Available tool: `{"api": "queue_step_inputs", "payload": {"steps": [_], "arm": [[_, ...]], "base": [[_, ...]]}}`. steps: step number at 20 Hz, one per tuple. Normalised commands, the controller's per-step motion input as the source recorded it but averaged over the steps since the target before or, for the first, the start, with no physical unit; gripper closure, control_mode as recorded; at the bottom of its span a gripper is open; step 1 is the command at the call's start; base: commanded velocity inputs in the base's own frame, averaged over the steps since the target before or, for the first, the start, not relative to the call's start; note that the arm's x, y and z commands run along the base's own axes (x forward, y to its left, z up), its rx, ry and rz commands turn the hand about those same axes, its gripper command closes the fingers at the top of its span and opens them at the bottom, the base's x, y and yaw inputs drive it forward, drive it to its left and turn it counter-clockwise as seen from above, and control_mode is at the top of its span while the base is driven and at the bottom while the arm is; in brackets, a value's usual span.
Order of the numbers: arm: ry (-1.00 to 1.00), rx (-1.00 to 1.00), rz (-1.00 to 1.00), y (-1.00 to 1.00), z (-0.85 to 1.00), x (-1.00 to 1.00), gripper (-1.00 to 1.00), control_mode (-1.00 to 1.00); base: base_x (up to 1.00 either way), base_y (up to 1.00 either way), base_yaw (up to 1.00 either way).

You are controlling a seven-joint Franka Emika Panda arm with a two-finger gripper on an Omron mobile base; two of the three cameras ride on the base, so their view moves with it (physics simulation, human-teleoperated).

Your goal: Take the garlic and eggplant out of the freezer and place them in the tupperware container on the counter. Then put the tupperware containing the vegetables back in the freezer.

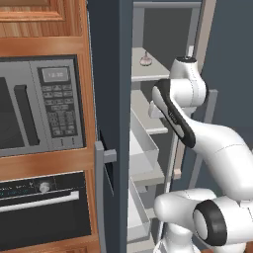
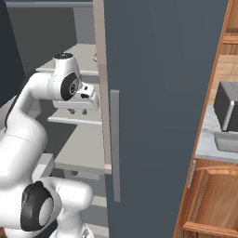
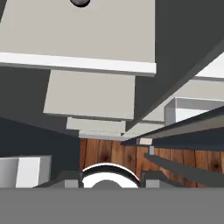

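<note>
The freezer (image 1: 106, 74) stands open, its slate door (image 2: 162, 93) swung toward me. The pinkish garlic (image 1: 145, 60) sits on the upper pale shelf. My arm reaches up, and the gripper (image 2: 78, 111) hangs in front of the shelves, pointing down. In the hand view the gripper (image 3: 109, 181) has its tips apart with nothing between them. A dark rounded lump, seemingly the eggplant (image 3: 80, 2), lies on the shelf in front of the hand, cut by the top edge. The grey tupperware container (image 2: 228, 142) rests on the marbled counter (image 2: 207, 139) to the right of the door.
A grey-black toaster oven (image 2: 228, 107) stands behind the container. A microwave (image 1: 39, 104) and an oven (image 1: 42, 207) sit in the wood cabinet left of the freezer. Translucent drawers (image 1: 143, 148) jut out under the shelves. The door's bar handle (image 2: 114, 144) faces me.
</note>
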Motion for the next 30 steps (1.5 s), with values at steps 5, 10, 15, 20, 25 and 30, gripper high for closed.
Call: {"api": "queue_step_inputs", "payload": {"steps": [5,10,15,20,25,30], "arm": [[-0.21,0.00,0.00,0.00,0.03,-0.40,-1.00,-1.00],[-0.36,0.00,0.00,0.00,0.53,-0.28,-1.00,-1.00],[-0.15,0.08,0.00,0.00,0.79,0.15,-1.00,-1.00],[-0.04,0.13,0.00,0.00,0.71,0.46,-1.00,-1.00],[-0.09,0.05,0.00,0.00,0.69,0.44,-1.00,-1.00],[-0.07,0.00,0.00,0.03,0.39,0.57,-1.00,-1.00]], "base": [[0.00,0.00,0.00],[0.00,0.00,0.00],[0.00,0.00,0.00],[0.00,0.00,0.00],[0.00,0.00,0.00],[0.00,0.00,0.00]]}}
